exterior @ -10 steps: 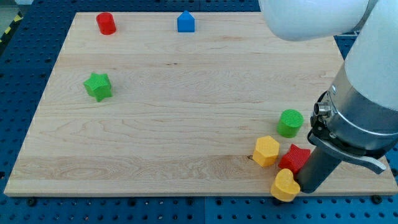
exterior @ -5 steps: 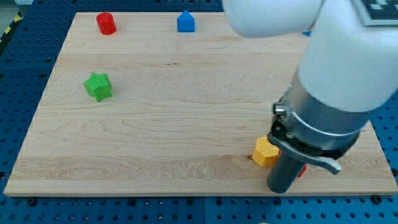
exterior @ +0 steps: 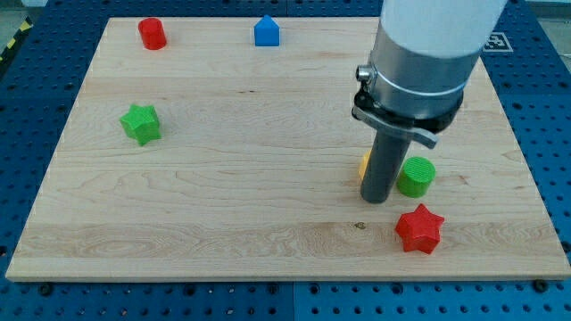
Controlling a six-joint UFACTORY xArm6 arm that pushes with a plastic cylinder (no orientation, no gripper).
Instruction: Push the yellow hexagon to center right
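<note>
The yellow hexagon point(exterior: 364, 165) is almost wholly hidden behind my dark rod; only a thin yellow sliver shows at the rod's left side, at the view's centre right. My tip point(exterior: 376, 200) rests on the board just below that sliver. A green cylinder point(exterior: 416, 176) stands right next to the rod on the view's right. A red star point(exterior: 420, 229) lies below the cylinder, toward the view's bottom right.
A green star point(exterior: 141, 123) lies at the view's left. A red cylinder point(exterior: 153, 33) and a blue house-shaped block point(exterior: 267, 31) stand near the top edge of the wooden board point(exterior: 223, 178). The arm's white body covers the view's top right.
My rod has moved left, then up, from the bottom right corner. The yellow hexagon has gone up with it, next to the green cylinder. The yellow heart no longer shows.
</note>
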